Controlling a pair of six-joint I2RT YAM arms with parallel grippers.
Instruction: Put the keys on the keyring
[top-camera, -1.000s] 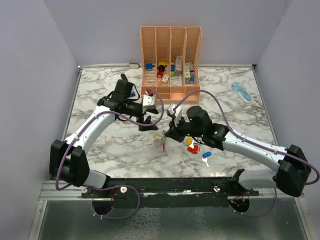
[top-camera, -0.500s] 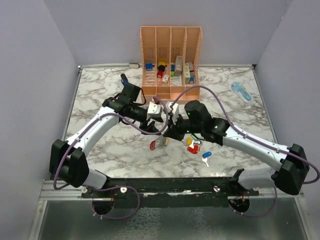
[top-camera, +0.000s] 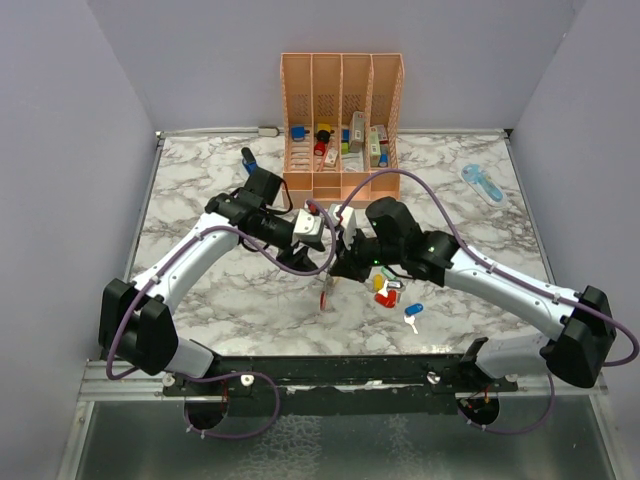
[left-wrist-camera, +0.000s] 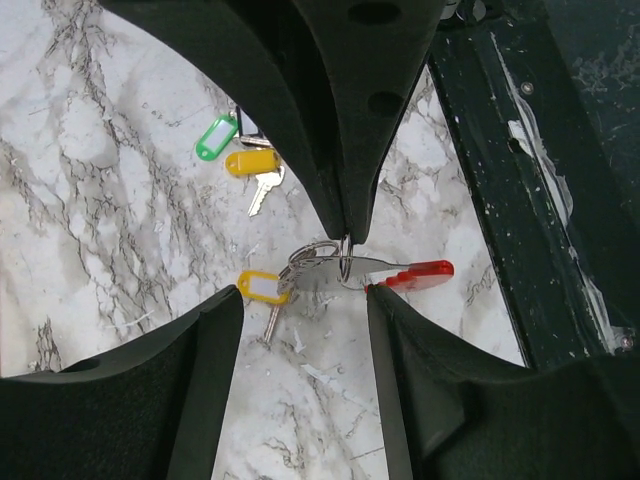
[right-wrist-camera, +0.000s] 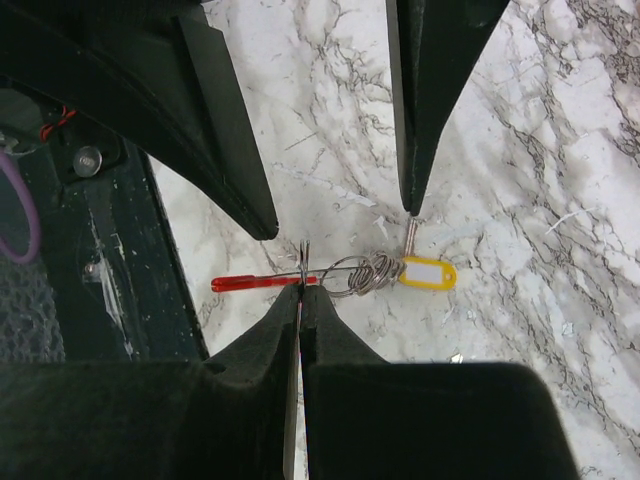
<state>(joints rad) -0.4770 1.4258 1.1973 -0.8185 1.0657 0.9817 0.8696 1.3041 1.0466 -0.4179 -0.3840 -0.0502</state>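
Observation:
My right gripper (right-wrist-camera: 302, 292) is shut on the thin silvery keyring (right-wrist-camera: 305, 262), holding it well above the marble. Its red strap (right-wrist-camera: 255, 284) points one way; a coil of rings with a yellow-tagged key (right-wrist-camera: 426, 272) lies the other way. My left gripper (left-wrist-camera: 303, 298) is open and faces the right one, its fingertips (left-wrist-camera: 228, 305) straddling the keyring (left-wrist-camera: 344, 266) without touching it. Loose keys with a green tag (left-wrist-camera: 215, 138) and a yellow tag (left-wrist-camera: 250, 162) lie beyond. In the top view both grippers meet at table centre, with loose keys (top-camera: 386, 290) just right of them.
An orange slotted rack (top-camera: 342, 120) holding small items stands at the back. A pale-blue gadget (top-camera: 483, 183) lies back right, a dark-blue pen tool (top-camera: 247, 157) back left. The table's dark front rail (left-wrist-camera: 540, 200) runs close to the keyring.
My left gripper moved slightly toward the front to meet the right gripper, and its jaws narrowed. The right gripper shifted slightly with the keyring still pinched.

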